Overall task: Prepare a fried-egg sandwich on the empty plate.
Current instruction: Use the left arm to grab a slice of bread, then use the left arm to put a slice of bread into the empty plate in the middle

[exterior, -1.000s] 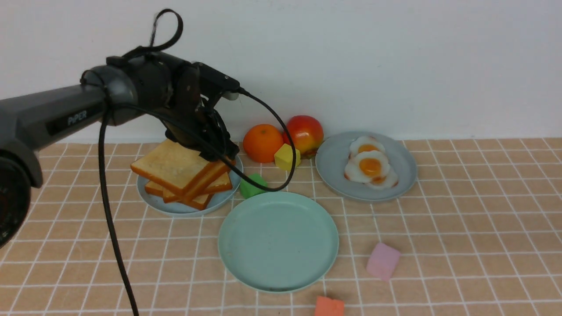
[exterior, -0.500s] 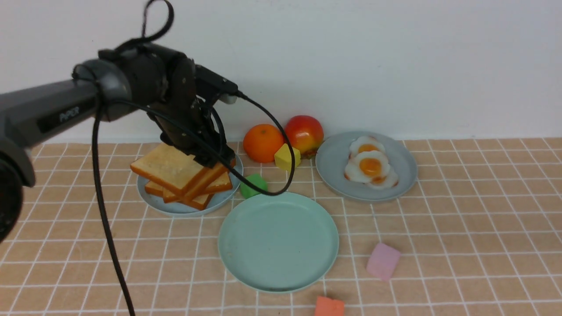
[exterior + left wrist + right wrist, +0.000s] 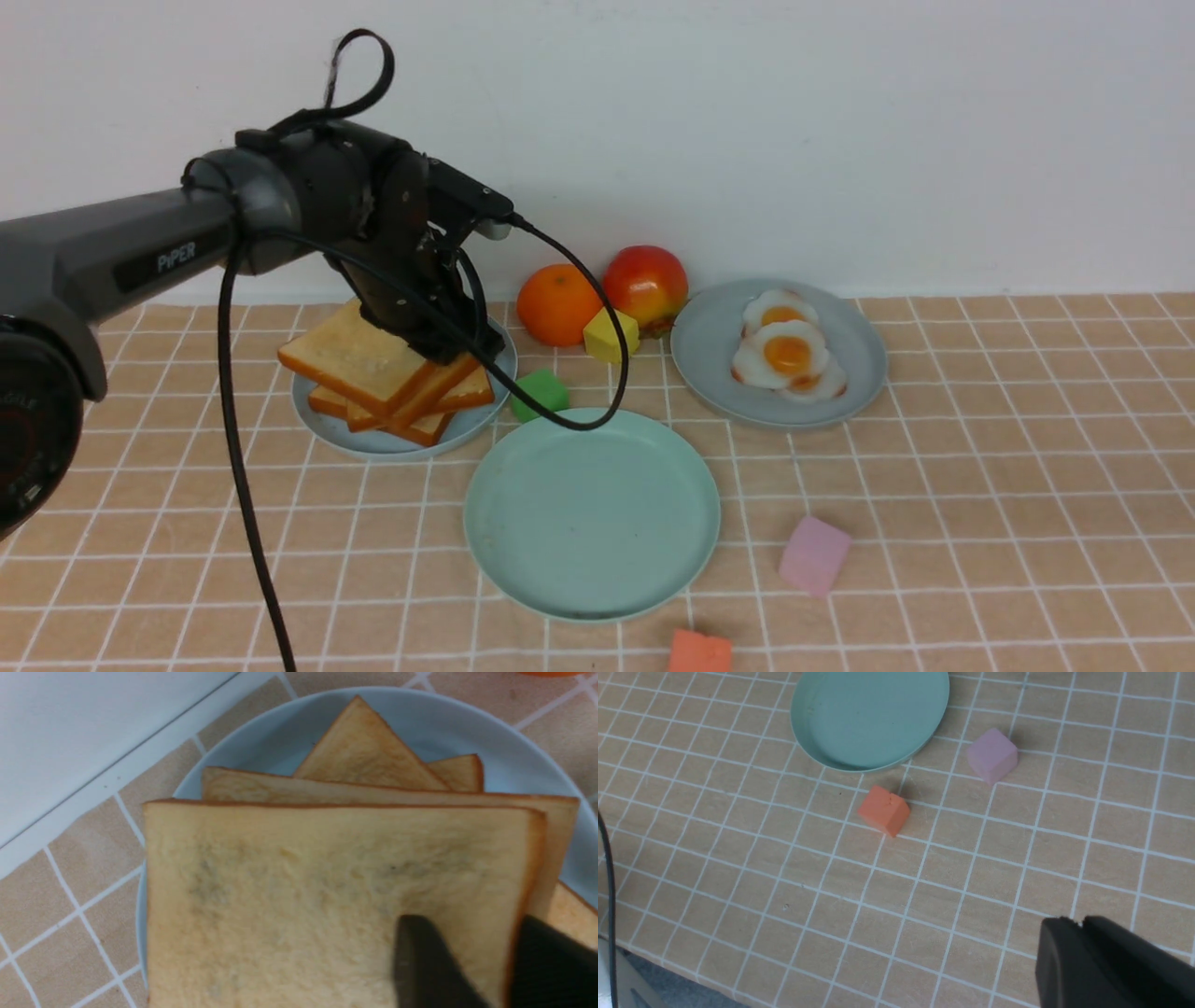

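The empty plate (image 3: 592,513), pale mint green, lies at the table's centre and also shows in the right wrist view (image 3: 868,718). Left of it, a pile of toast slices (image 3: 373,364) sits on a light-blue plate (image 3: 373,439). My left gripper (image 3: 448,350) is at the pile's right corner. In the left wrist view this gripper (image 3: 472,926) is closing on the top toast slice (image 3: 303,896), one finger on its face and one past its crust. Fried eggs (image 3: 787,353) lie on a grey-blue plate (image 3: 840,392) at the right. My right gripper (image 3: 1080,924) is shut over bare cloth.
An orange (image 3: 558,303), an apple (image 3: 646,283) and a yellow block (image 3: 610,333) stand between the two back plates. A green block (image 3: 540,392) sits by the toast plate. A pink block (image 3: 814,554) and an orange-red block (image 3: 700,651) lie near the front. The left arm's cable (image 3: 597,411) droops to the mint plate's far rim.
My left gripper's jaws have narrowed onto the top slice's right corner, and the arm has shifted slightly. The toast pile and everything else stay in place.
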`<state>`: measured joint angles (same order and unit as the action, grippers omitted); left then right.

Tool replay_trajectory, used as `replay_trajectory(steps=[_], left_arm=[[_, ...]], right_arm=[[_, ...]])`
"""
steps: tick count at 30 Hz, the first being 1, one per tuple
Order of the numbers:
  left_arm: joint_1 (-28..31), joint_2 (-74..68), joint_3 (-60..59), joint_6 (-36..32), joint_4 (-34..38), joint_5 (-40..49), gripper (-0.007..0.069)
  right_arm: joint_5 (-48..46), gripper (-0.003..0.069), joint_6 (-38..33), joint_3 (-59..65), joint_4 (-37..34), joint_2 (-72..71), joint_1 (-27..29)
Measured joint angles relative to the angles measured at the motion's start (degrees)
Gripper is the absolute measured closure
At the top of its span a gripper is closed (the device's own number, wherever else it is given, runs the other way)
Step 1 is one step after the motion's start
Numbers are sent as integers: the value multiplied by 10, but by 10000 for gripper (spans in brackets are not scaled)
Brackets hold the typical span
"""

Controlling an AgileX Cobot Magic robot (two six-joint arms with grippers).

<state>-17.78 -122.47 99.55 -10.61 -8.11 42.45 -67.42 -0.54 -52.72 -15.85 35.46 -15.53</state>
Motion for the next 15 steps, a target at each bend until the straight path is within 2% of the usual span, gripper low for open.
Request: replay_trajectory(steps=[1,3,8,15], left_arm=[[-1,5,0,-1,3,5,536],[-2,17,-1,-4,2,16,603],[-28,78,-2,18,5,72,607],[-163,152,-46,38,33,103,607]], right_arm=[[0,584,-4,0,-1,0,0],[0,584,-8,0,-1,0,0],[0,579,-11,0,-1,0,0],[0,573,-23,0,-2,0,0]])
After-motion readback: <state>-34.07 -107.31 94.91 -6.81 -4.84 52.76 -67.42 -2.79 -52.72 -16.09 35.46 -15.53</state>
